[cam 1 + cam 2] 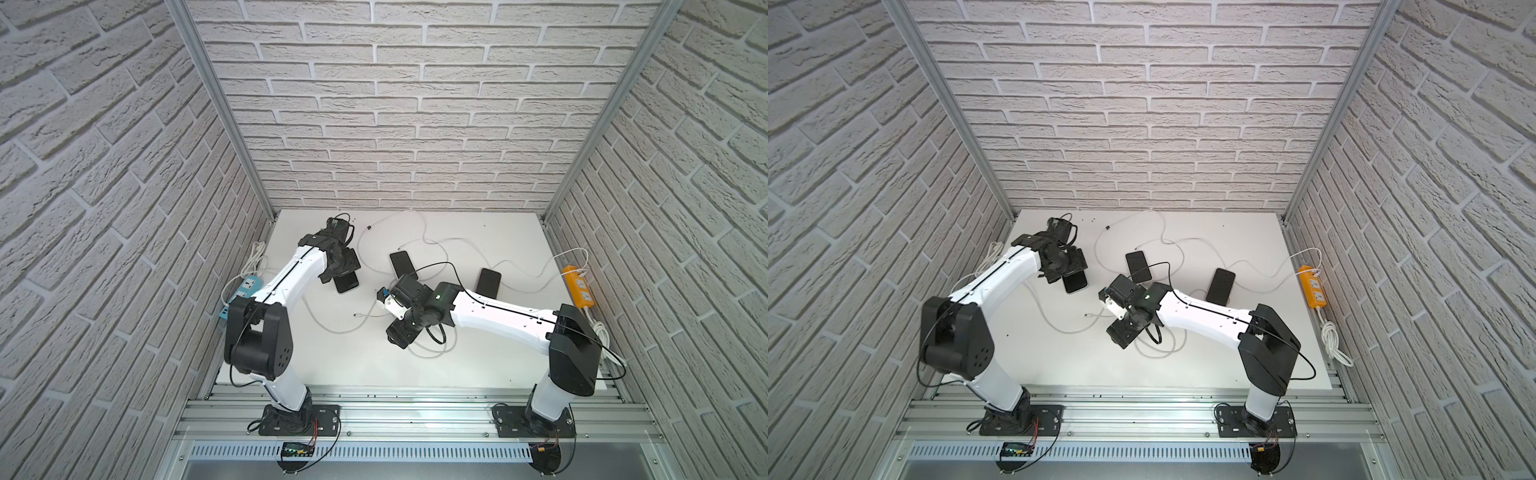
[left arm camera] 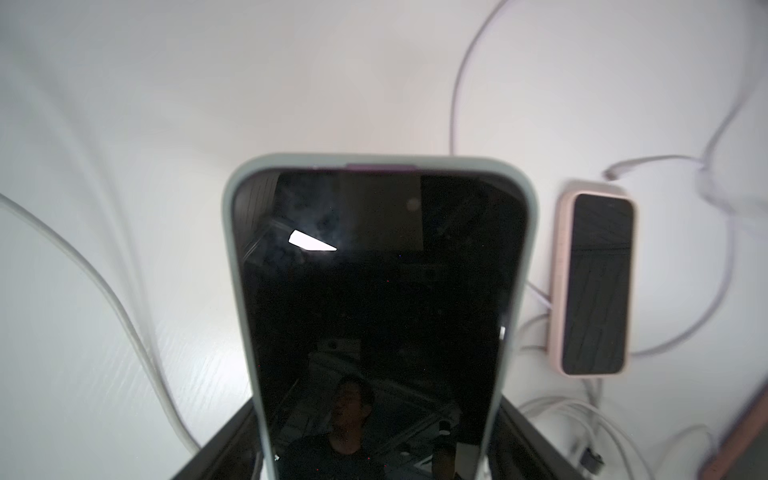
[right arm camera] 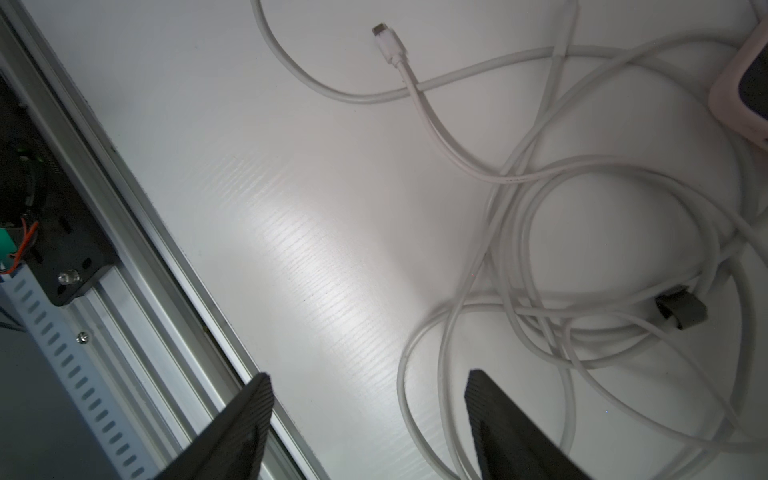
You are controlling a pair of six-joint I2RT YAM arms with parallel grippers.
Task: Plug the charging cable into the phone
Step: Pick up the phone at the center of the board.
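Observation:
A phone [image 2: 374, 291] with a dark screen and a pale grey-green case fills the left wrist view. My left gripper [image 2: 380, 436] is shut on it, a jaw against each long side. In both top views this phone [image 1: 348, 283] [image 1: 1076, 283] shows under the left gripper [image 1: 343, 270] at the back left of the table. The white charging cable's free plug [image 3: 384, 39] lies on the table, seen in a top view too [image 1: 355, 316]. My right gripper [image 3: 368, 376] hangs open over the table beside a loose cable coil [image 3: 540, 270], holding nothing. In a top view it sits mid-table [image 1: 397, 332].
Two more dark phones [image 1: 403, 264] [image 1: 488, 280] lie mid-table among looping white cables; one has a pink case [image 2: 594, 282]. A blue power strip [image 1: 245, 291] sits at the left edge, an orange one [image 1: 579, 286] at the right. The aluminium front rail [image 3: 137, 291] runs near the right gripper.

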